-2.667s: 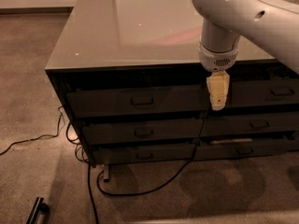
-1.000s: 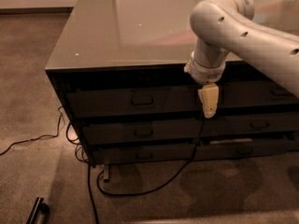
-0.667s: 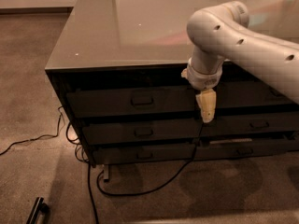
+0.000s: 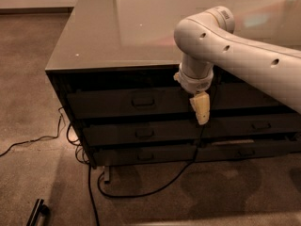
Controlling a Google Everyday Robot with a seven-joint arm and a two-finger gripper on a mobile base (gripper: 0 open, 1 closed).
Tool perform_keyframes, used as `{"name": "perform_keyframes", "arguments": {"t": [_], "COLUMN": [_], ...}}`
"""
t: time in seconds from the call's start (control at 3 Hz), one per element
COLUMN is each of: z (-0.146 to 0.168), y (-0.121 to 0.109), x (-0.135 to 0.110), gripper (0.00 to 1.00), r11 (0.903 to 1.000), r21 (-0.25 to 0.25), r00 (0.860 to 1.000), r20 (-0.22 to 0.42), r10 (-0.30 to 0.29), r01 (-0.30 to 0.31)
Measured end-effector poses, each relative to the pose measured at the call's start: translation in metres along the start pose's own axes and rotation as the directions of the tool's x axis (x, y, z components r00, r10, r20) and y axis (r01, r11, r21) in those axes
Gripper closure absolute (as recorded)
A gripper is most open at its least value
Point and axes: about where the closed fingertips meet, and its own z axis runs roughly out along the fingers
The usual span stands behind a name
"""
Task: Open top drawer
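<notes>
The top drawer (image 4: pixel 117 103) is the uppermost dark front in the left column of the low cabinet, and it sits flush and shut. Its small rectangular metal pull (image 4: pixel 143 101) is at the centre of the front. My gripper (image 4: pixel 201 111) hangs from the white arm (image 4: pixel 225 41) with its pale fingers pointing down. It is in front of the cabinet at the seam between the two drawer columns, to the right of the pull and slightly below it, and it holds nothing that I can see.
Two more drawers (image 4: pixel 141 134) lie below the top one, and another column (image 4: pixel 256 126) stands to the right. The glossy cabinet top (image 4: pixel 117 32) overhangs the fronts. Black cables (image 4: pixel 141 192) trail over the floor in front. A dark bar-shaped object (image 4: pixel 37 212) lies at the bottom left.
The arm has swung left and lowered, carrying the gripper from the right column's top front down to the seam, nearer the top drawer's pull. The drawers have not moved.
</notes>
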Motion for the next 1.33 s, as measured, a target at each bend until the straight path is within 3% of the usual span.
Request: {"name": "perform_keyframes", "arguments": {"t": [0.33, 0.67, 1.0, 1.33], "z": [-0.001, 0.013, 0.037, 0.065], "y": [0.0, -0.021, -0.041, -0.048], "x": [-0.001, -0.026, -0.058, -0.078], "gripper": [0.0, 0.0, 0.0, 0.0], "r11": [0.9999, 0.9971, 0.9895, 0.9839], "r21": [0.015, 0.048, 0.061, 0.051], "r00": [1.0, 0.99, 0.964, 0.945], "r20": [0.01, 0.123, 0.224, 0.273], "r10": [-0.008, -0.064, -0.142, -0.179], "r01": [0.008, 0.059, 0.131, 0.171]}}
